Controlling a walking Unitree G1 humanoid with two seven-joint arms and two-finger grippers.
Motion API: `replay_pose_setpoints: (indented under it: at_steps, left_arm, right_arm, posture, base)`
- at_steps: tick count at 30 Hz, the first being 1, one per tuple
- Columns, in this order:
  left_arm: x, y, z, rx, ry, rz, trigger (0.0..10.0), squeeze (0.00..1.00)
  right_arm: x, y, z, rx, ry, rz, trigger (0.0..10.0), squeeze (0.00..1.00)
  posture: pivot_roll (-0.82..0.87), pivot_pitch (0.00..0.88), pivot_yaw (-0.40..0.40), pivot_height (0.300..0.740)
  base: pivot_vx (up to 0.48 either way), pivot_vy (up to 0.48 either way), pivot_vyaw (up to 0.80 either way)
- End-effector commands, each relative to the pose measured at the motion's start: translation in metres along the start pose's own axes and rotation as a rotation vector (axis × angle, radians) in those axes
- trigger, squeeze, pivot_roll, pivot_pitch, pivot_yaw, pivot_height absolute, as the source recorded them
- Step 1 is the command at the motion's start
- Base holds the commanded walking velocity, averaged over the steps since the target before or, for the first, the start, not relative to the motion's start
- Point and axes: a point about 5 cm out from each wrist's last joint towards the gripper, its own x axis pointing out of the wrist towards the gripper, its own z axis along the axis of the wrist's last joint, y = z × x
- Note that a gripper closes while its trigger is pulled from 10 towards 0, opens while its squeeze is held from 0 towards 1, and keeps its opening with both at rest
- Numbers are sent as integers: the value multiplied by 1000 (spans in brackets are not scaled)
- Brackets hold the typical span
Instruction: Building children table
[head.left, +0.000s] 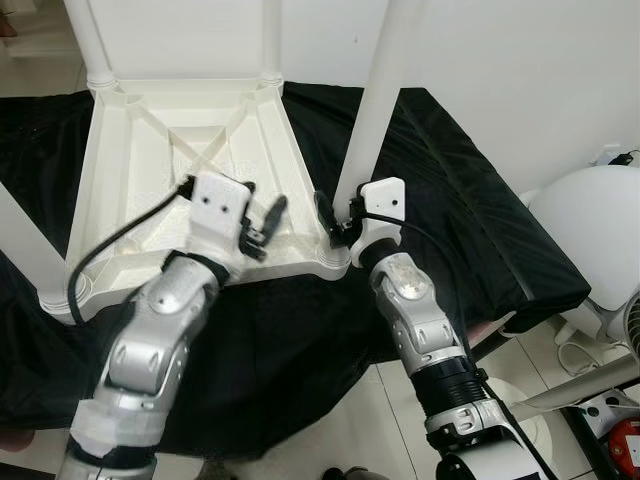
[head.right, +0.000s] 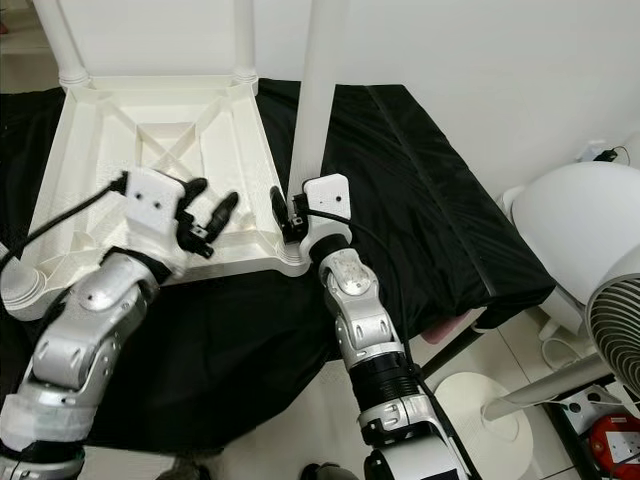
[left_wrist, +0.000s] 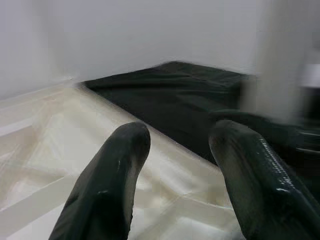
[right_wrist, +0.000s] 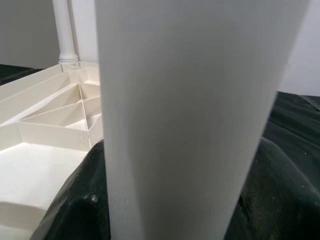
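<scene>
Left eye: white plastic tabletop (head.left: 190, 180) lies upside down on black-draped worktop (head.left: 470, 200), ribs up. Right gripper (head.left: 338, 222) clamps table leg (head.left: 372, 100) just above near-right corner socket (head.left: 335, 262); leg upright. Left gripper (head.left: 262, 225) hovers over tabletop, fingers parted, holding nothing.

Left wrist: fingers (left_wrist: 107, 185) apart, tabletop below.

Right wrist: leg (right_wrist: 195, 120) between fingers.

Handling: leg likely light, stiff, smooth; may slip, so grip low near socket. No containers. Fan (head.left: 600, 250) right.
</scene>
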Motion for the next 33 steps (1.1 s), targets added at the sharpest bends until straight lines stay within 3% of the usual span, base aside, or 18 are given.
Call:
replay_pose_setpoints:
  at_steps: [1,7,18,23,26,30,33]
  left_arm:
    - [-2,-14,6,-29,-13,-133,10000,0]
    - [-8,-16,28,-89,-68,-203,10000,0]
    - [-11,-11,32,-115,-58,-204,10000,0]
    - [-16,-12,23,-74,-5,-231,10000,0]
    - [-29,-15,13,-42,63,-285,10000,0]
    - [-36,-15,5,-43,102,-265,10000,0]
    - [-51,-23,-13,-106,174,-245,10000,0]
  right_arm:
    - [-1,-2,-4,9,23,-6,10000,0]
    - [-1,-1,-4,9,21,0,10000,0]
    - [4,-3,6,29,-14,-4,10000,0]
    - [5,-3,5,41,-11,-9,10000,0]
    - [7,-3,5,48,-7,-11,10000,0]
    - [8,-4,5,45,-7,-14,10000,0]
    - [10,-5,6,40,-7,-19,10000,0]
  posture:
    - [97,88,-96,740]
    - [99,93,-98,740]
    - [102,98,-99,740]
    - [102,108,-99,740]
    - [101,116,-97,740]
    - [102,122,-94,740]
    - [104,130,-94,740]
  base:
    - [0,0,0]
    - [0,0,0]
    - [0,0,0]
    - [0,0,0]
    - [0,0,0]
    - [0,0,0]
    - [0,0,0]
